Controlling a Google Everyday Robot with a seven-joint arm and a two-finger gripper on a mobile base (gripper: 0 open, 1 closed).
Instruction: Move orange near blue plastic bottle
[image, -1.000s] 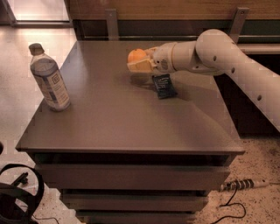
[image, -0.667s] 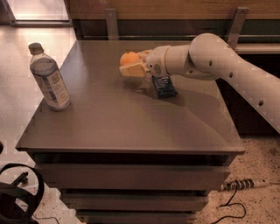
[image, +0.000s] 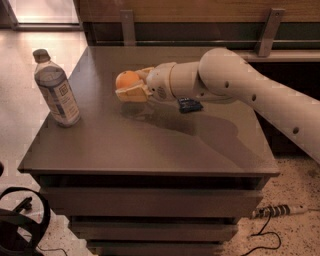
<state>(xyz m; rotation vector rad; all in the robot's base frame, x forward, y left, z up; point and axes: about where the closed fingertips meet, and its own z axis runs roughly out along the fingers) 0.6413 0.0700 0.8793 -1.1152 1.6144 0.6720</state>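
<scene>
The orange (image: 126, 79) is held in my gripper (image: 131, 86), above the middle of the brown table top (image: 150, 145). The pale fingers (image: 131, 93) close around the fruit from the right. My white arm (image: 235, 85) reaches in from the right side. The blue plastic bottle (image: 55, 90) stands upright near the table's left edge, with a grey cap and a pale label with a dark square. The orange is about a bottle's height to the right of the bottle and apart from it.
A flat dark blue snack packet (image: 189, 105) lies on the table under my forearm. A wooden rail with metal brackets (image: 127, 25) runs behind the table. Cables (image: 272, 212) and a black object (image: 20, 225) lie on the floor.
My gripper has carried the orange to the left, away from the snack packet and closer to the bottle. The bottle and packet have not moved.
</scene>
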